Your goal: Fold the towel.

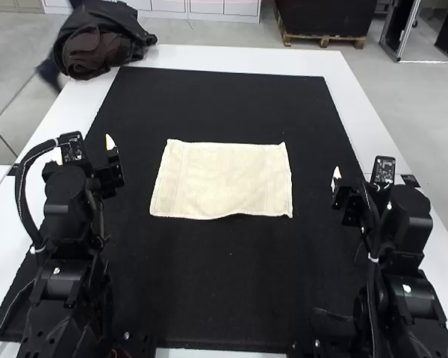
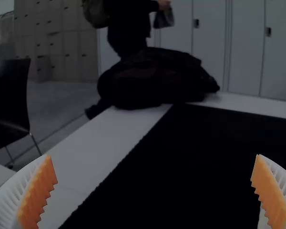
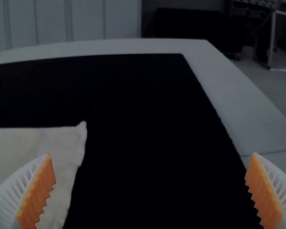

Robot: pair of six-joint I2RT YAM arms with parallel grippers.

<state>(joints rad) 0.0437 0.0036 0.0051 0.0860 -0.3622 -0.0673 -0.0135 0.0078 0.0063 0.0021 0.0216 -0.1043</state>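
Passable over the black mat point(image 1: 209, 298) between the left arm point(image 1: 63, 216) and the right arm point(image 1: 409, 239), and to either side of the flat-lying towel point(image 1: 224, 181). Open beyond it too, toward the worktop's point(image 1: 231, 58) far edge. Blocked at the far left corner by a bulky, raised heap of dark fabric point(image 1: 127, 30).

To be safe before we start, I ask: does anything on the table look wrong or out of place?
Yes: a dark heap, perhaps a jacket, lies at the far left of the table, unrelated to folding. The towel lies spread, near edge slightly wavy.
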